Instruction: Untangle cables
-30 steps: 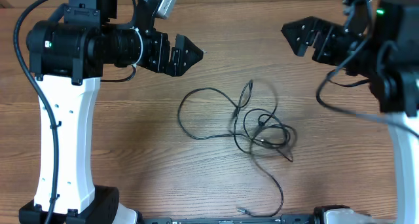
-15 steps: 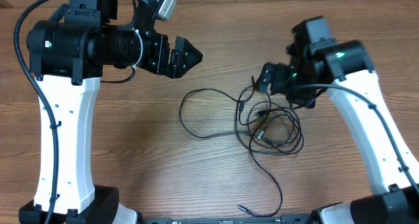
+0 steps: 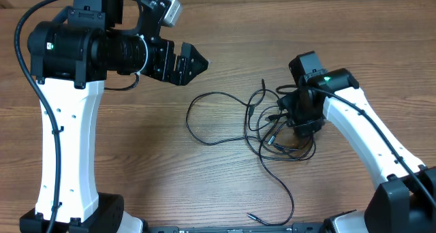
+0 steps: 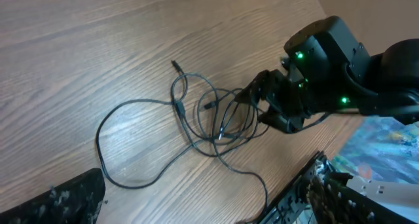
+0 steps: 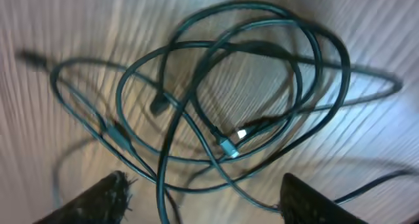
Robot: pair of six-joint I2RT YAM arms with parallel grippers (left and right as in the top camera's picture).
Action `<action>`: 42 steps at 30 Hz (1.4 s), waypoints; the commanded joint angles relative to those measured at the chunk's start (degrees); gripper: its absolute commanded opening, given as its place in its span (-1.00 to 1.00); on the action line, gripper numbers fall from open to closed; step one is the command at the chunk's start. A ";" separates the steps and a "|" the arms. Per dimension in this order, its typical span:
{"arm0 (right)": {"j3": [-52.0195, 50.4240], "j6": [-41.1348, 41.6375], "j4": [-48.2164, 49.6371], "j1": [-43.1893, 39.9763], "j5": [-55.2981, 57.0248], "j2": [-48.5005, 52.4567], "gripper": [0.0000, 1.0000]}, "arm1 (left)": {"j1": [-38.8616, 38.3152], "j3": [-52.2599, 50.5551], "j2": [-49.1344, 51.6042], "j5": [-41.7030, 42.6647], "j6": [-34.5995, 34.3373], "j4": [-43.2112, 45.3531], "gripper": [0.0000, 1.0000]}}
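The cables [image 3: 272, 132] lie as a black tangle on the wooden table, with one wide loop [image 3: 201, 117] to the left and one strand [image 3: 289, 195] trailing toward the front edge. My right gripper [image 3: 301, 124] is low over the right side of the tangle. In the right wrist view it is open [image 5: 209, 204], with several strands and silver-tipped plugs [image 5: 232, 144] between and ahead of its fingers. My left gripper [image 3: 197, 61] is open and empty, raised up and to the left of the cables. The left wrist view [image 4: 203, 207] shows the tangle [image 4: 209, 119] well beyond its fingers.
The right arm's black wrist [image 4: 327, 73] covers the right edge of the tangle. The table's front edge with a black rail [image 4: 294, 191] runs close to the trailing strand's plug [image 3: 252, 218]. The left arm's white column [image 3: 65, 137] stands at the left.
My right arm swung in from the far right and came down over the tangle. The cables shifted slightly. My left arm barely moved.
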 commanded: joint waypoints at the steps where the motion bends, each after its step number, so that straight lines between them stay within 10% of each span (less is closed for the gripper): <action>1: -1.73 17.77 3.76 0.20 -0.72 -1.03 0.46 | -0.42 0.48 0.07 -1.44 2.45 -1.22 0.96; 10: -4.70 17.75 11.41 0.20 -0.74 2.99 0.35 | -0.42 0.48 0.07 -1.62 2.86 -1.81 0.93; 12: -5.01 17.31 11.85 0.20 -0.98 4.85 -0.06 | -0.42 0.48 0.07 -1.62 2.93 -1.90 0.93; 13: -5.01 16.87 11.82 0.20 -1.68 5.92 -0.81 | -0.42 0.48 0.07 -1.60 3.17 -1.90 0.93; 14: -5.01 15.56 11.87 0.20 -3.15 6.75 -0.92 | -0.42 0.48 0.07 -1.62 3.34 -1.90 0.93; 30: 8.92 -41.66 27.06 0.17 -21.14 -5.33 -0.92 | -0.48 -0.20 0.24 -2.16 4.09 -1.01 0.74; 42: 28.57 -53.96 30.56 0.13 -11.34 -22.23 -0.92 | -4.20 -9.27 0.24 -2.40 4.37 1.88 0.76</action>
